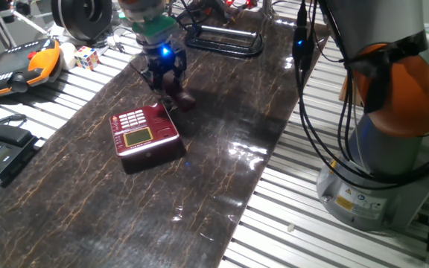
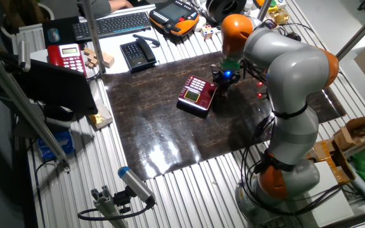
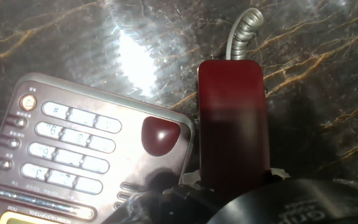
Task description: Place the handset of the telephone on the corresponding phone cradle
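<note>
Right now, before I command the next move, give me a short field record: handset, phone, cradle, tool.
handset: dark red handset, held by the tool beside the phone, coiled cord trailing from its far end
telephone: red telephone flat on the dark mat, keys and yellowish display up
phone cradle: phone cradle uncovered, handset not yet on it
tool: tool at the phone's far edge, closed around the handset

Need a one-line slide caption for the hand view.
Dark red handset beside the telephone, coiled cord trailing on the marbled mat.

Dim room, overhead glare on mat [image 1: 222, 141]
</note>
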### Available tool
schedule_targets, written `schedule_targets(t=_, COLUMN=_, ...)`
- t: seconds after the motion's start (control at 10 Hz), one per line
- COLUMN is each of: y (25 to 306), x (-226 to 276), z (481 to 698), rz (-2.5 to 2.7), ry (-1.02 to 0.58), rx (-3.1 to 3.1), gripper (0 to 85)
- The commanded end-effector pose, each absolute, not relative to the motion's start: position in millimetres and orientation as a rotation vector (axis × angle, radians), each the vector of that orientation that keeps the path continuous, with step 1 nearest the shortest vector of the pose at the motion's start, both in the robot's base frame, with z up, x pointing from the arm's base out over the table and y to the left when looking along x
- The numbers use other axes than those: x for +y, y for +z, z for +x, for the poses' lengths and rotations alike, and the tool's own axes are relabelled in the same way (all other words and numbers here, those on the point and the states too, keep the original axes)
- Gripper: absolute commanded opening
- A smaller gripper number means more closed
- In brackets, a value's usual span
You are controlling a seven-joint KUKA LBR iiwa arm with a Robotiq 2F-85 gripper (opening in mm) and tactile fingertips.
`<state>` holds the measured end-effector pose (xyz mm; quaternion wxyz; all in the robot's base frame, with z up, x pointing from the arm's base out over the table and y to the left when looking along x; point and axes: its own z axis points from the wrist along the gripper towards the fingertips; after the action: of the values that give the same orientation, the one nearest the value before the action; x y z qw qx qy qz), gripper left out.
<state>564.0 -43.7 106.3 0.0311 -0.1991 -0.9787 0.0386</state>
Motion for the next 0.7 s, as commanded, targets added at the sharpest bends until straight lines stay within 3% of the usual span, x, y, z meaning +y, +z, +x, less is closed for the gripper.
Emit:
schedule_targets(t=0.0, y=106.3, x=-43.7, z=564.0, rz=-0.58, ry=0.124, rx=-3.022, gripper=40.3)
schedule_targets(t=0.3, y=106.3, x=-43.7, z=564.0, rz=-0.471, ry=0.09, rx=-3.017, gripper=36.3)
schedule_targets(t=0.6, y=112.8, x=-23.0, z=566.6, rz=-0.529, ry=0.086, rx=-2.978, gripper=38.0)
